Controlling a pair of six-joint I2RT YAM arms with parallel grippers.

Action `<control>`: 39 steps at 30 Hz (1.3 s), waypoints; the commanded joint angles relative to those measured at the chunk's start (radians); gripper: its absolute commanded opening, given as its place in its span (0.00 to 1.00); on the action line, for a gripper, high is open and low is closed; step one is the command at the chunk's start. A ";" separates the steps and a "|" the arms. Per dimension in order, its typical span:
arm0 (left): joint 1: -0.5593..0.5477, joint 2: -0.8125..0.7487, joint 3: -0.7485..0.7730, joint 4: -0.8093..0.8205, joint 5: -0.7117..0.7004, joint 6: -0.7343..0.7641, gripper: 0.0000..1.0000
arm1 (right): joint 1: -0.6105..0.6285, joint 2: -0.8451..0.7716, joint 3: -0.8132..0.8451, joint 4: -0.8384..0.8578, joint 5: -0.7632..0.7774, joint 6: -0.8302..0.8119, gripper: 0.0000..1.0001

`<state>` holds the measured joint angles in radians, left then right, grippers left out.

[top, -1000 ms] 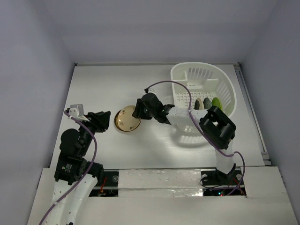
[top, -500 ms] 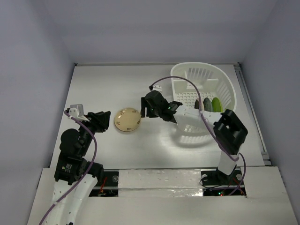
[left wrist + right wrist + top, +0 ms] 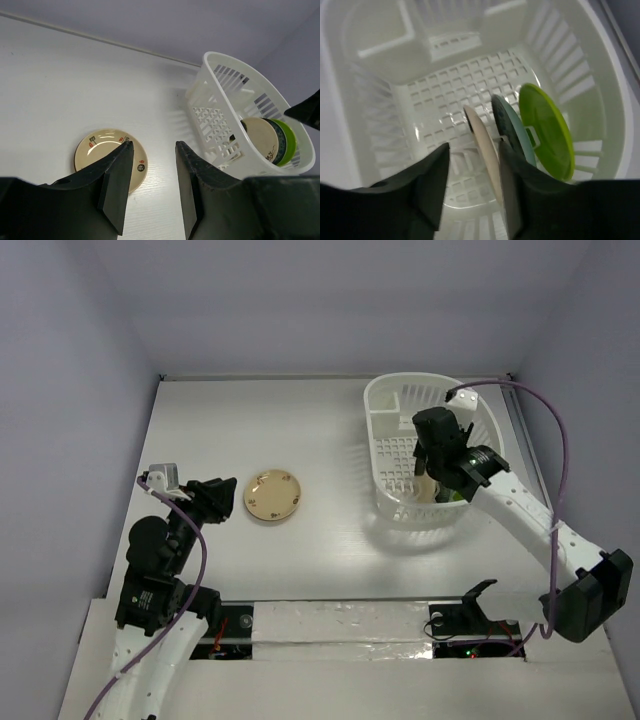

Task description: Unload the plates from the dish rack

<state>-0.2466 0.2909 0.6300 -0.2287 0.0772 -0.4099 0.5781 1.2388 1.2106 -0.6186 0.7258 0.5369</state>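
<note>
The white dish rack [image 3: 372, 425] stands at the back right of the table. In it three plates stand on edge: a beige plate [image 3: 482, 145], a grey-blue plate [image 3: 515, 131] and a lime green plate [image 3: 546, 131]. My right gripper [image 3: 474, 146] reaches down into the rack [image 3: 445, 85], open, with the beige plate's rim between its fingers, close to the right finger [image 3: 512, 190]. A yellow-orange patterned plate [image 3: 273, 494] lies flat on the table. My left gripper [image 3: 154, 143] hovers open and empty just left of that plate [image 3: 97, 150].
From above, the right gripper [image 3: 437, 445] hides most of the rack's plates; a green sliver [image 3: 457, 497] shows. The right arm's purple cable [image 3: 545, 430] arches over the rack's right side. The rack has a small divider compartment [image 3: 395, 30] at its far end.
The right arm let go of the yellow-orange plate on the table, swung right and dropped into the rack. Its jaws now straddle the beige plate. The left arm stayed still.
</note>
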 commanded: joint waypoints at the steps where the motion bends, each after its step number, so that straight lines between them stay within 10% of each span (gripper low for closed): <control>1: 0.007 -0.012 0.027 0.048 0.016 -0.004 0.36 | -0.023 0.039 -0.028 -0.150 0.047 -0.061 0.61; 5: 0.007 -0.016 0.027 0.048 0.018 -0.004 0.36 | -0.032 0.091 -0.016 -0.145 -0.005 -0.113 0.67; 18: -0.020 -0.041 0.028 0.046 0.012 -0.003 0.37 | -0.041 0.290 0.081 -0.263 0.073 -0.143 0.27; 39: -0.029 -0.056 0.028 0.045 0.003 -0.006 0.37 | -0.032 0.312 0.251 -0.411 0.165 -0.186 0.00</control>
<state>-0.2695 0.2436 0.6300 -0.2287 0.0772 -0.4099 0.5434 1.5715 1.3708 -1.0100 0.8139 0.3561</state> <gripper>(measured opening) 0.368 0.102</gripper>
